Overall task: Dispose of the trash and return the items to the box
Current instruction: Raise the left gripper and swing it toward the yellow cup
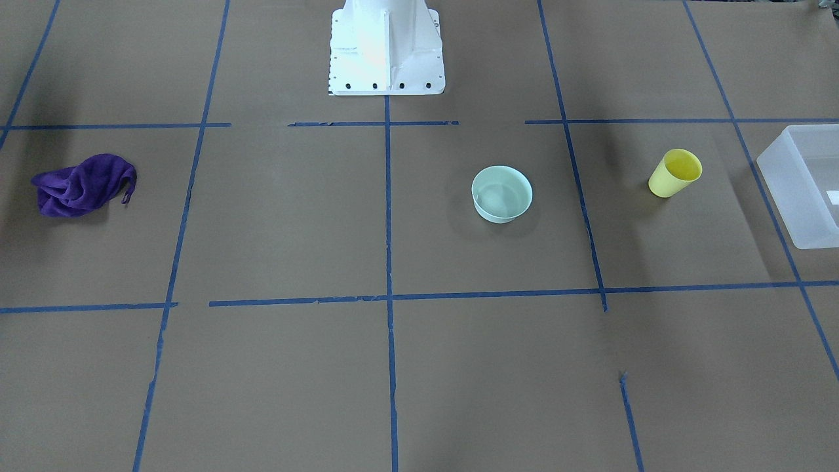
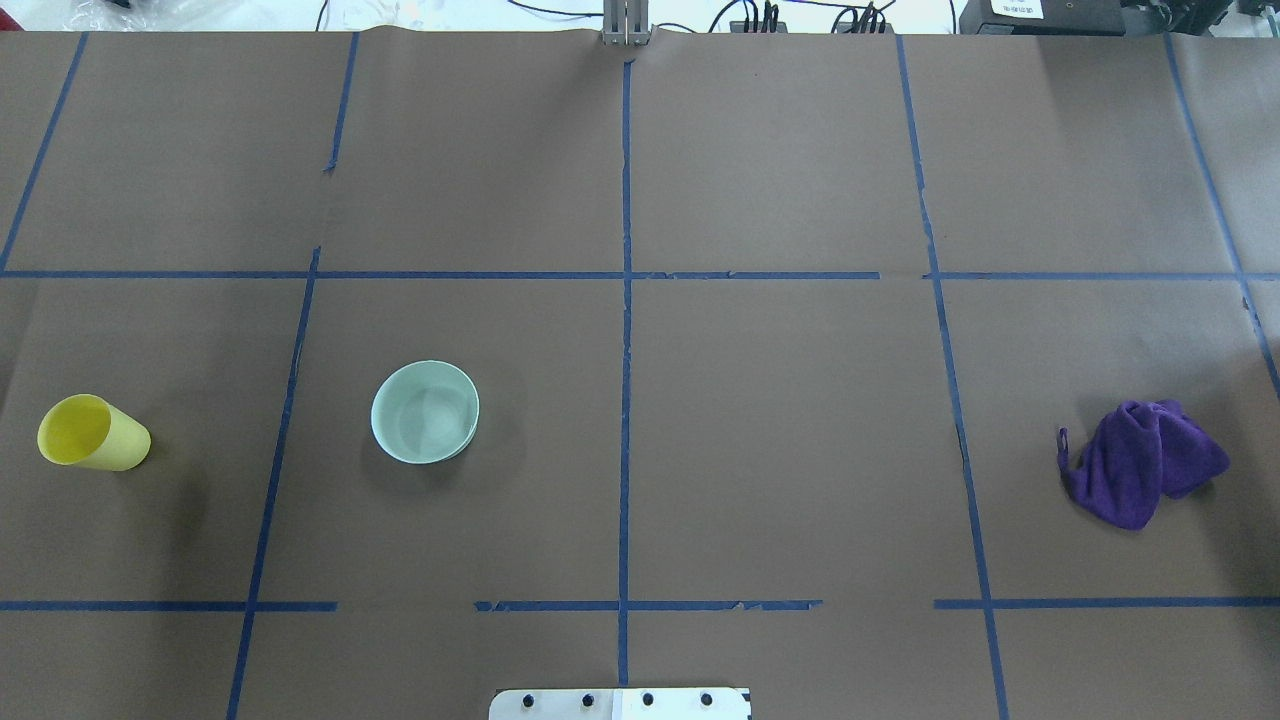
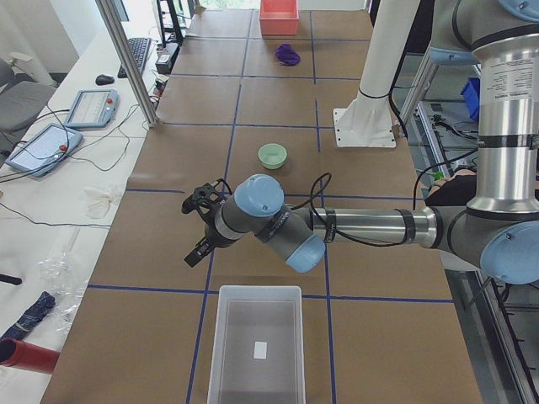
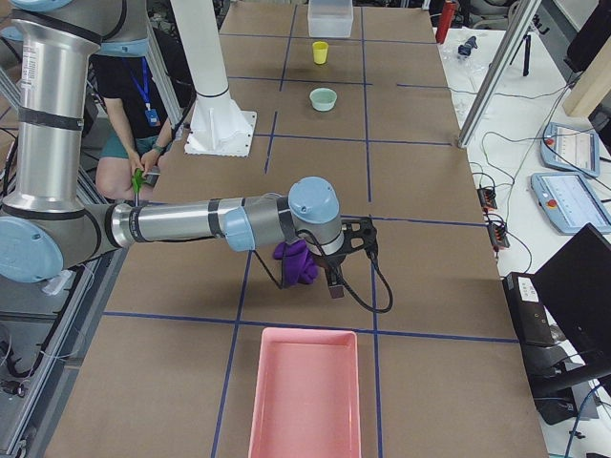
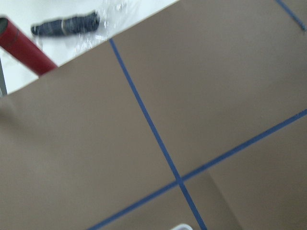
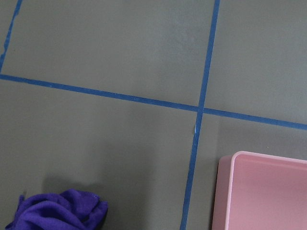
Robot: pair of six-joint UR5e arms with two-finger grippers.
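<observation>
The yellow cup [image 1: 675, 172] stands upright on the brown table, also in the overhead view [image 2: 92, 433] at far left. The mint-green bowl [image 1: 501, 193] sits upright, empty, nearer the middle [image 2: 425, 411]. The frosted white box [image 1: 786, 190] stands beyond the cup at the table's end [image 3: 257, 291], empty but for its label. My left gripper [image 3: 198, 231] hovers between bowl and box and hides the cup in the left side view. My right gripper [image 4: 348, 258] hovers by the purple cloth [image 4: 296, 262]. Both grippers show only in the side views, so I cannot tell whether they are open or shut.
The crumpled purple cloth [image 2: 1140, 460] lies on the robot's right side of the table. A pink tray [image 4: 305, 401] stands at that end, its corner in the right wrist view [image 6: 264, 191]. The white robot base [image 1: 387, 52] stands at the table's edge.
</observation>
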